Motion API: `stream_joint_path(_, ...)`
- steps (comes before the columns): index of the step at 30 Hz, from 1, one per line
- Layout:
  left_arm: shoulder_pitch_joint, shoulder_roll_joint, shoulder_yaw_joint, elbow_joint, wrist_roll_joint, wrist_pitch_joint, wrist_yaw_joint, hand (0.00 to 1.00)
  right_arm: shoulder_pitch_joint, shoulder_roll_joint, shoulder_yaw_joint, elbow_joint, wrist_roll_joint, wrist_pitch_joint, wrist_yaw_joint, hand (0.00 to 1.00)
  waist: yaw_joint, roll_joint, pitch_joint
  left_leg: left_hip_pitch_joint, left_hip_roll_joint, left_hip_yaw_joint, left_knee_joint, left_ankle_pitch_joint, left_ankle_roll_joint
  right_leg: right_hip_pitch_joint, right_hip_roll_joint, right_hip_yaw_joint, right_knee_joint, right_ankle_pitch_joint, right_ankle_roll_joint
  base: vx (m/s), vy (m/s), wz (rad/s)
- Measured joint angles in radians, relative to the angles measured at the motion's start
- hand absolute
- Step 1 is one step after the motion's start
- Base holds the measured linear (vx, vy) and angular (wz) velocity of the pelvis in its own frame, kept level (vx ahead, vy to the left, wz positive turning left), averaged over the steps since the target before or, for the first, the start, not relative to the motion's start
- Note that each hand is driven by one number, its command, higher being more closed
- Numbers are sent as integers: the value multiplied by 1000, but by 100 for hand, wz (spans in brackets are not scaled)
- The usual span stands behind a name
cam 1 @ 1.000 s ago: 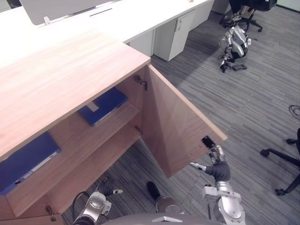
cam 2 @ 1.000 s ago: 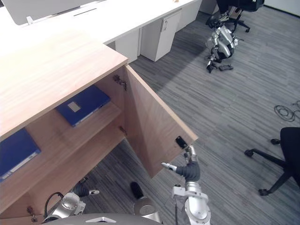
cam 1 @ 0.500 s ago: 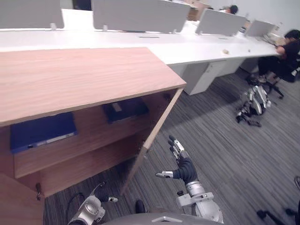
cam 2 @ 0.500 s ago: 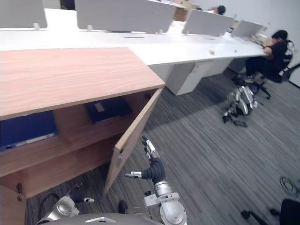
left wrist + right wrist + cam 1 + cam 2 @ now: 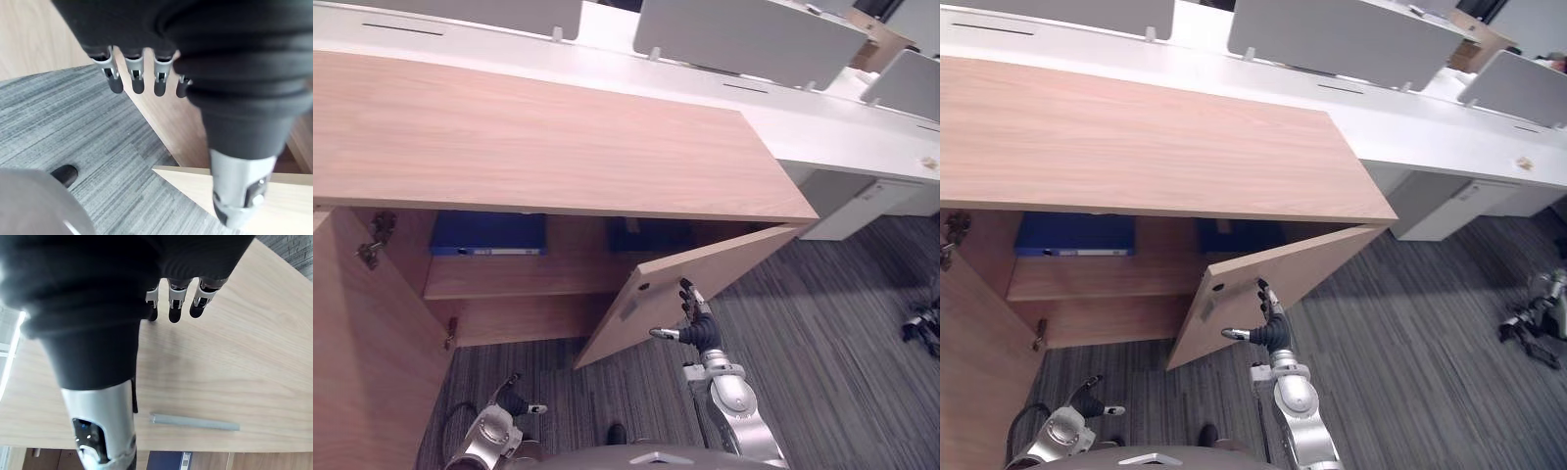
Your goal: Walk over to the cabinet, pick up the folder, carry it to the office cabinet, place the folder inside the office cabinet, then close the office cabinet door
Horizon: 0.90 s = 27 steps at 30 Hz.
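Observation:
The wooden office cabinet (image 5: pixel 538 147) stands before me. On its upper shelf lie two blue folders, one on the left (image 5: pixel 489 235) and a darker one (image 5: pixel 651 235) further right, partly hidden behind the right door. The right door (image 5: pixel 705 284) stands half shut. My right hand (image 5: pixel 698 328) is open, its straight fingertips (image 5: pixel 173 313) against the door's outer face, near the door's silver handle (image 5: pixel 194 422). My left hand (image 5: pixel 514 401) hangs low over the carpet, fingers (image 5: pixel 137 81) relaxed and holding nothing.
The cabinet's left door (image 5: pixel 362 333) stands wide open at my left. White desks with grey divider screens (image 5: pixel 744 39) run behind the cabinet, with a white pedestal (image 5: pixel 871 201) under them. Another robot (image 5: pixel 1533 313) lies on the grey carpet at far right.
The camera has swung to face the cabinet front. The right door has gone from wide open to half shut, with my right hand following on its outer face.

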Motion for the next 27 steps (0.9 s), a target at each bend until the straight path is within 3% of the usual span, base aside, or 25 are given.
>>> stream_joint_path(4, 7, -6, 26, 1, -19, 0, 3, 0, -95, -2, -6, 84, 0, 1, -22, 0, 14, 27, 8, 33, 2, -16, -93, 66, 1, -7, 10, -2, -1, 53, 0, -33, 3, 14)
stream_joint_path(9, 15, -7, 38, 2, -40, 1, 3, 0, -177, -3, -10, 168, -1, 2, -31, 0, 22, 41, 11, 48, -5, -15, -167, 117, -5, -20, 8, -1, -15, 81, 2, -79, 12, 2)
stream_joint_path(14, 20, -7, 65, 11, -59, 10, 13, 0, -213, -3, -11, 197, -2, 19, -31, 0, 28, 41, 11, 59, -12, -17, -225, 156, -21, -20, 5, -1, -33, 65, 9, -96, -23, 1)
stream_joint_path(17, 17, -14, 67, 19, -68, 13, 15, 0, -224, -7, -28, 227, -24, 21, -30, 0, 20, 46, 10, 89, -29, -20, -284, 204, -28, -21, -12, -7, -25, -12, 35, -56, -59, 13)
stream_joint_path(20, 12, -32, 78, 31, -79, 13, 20, 0, -206, -7, -48, 229, -40, 22, -29, 0, 17, 76, 18, 91, -19, -20, -284, 211, -36, -20, -3, -7, -25, -15, 34, -49, -43, 0)
stream_joint_path(27, 13, -39, 89, 31, -80, 13, 21, 0, -119, -1, -59, 293, -103, 22, -28, 0, 9, 65, 8, 90, -24, -11, -284, 205, -30, -11, -3, 4, -51, 5, 48, 23, 5, -3)
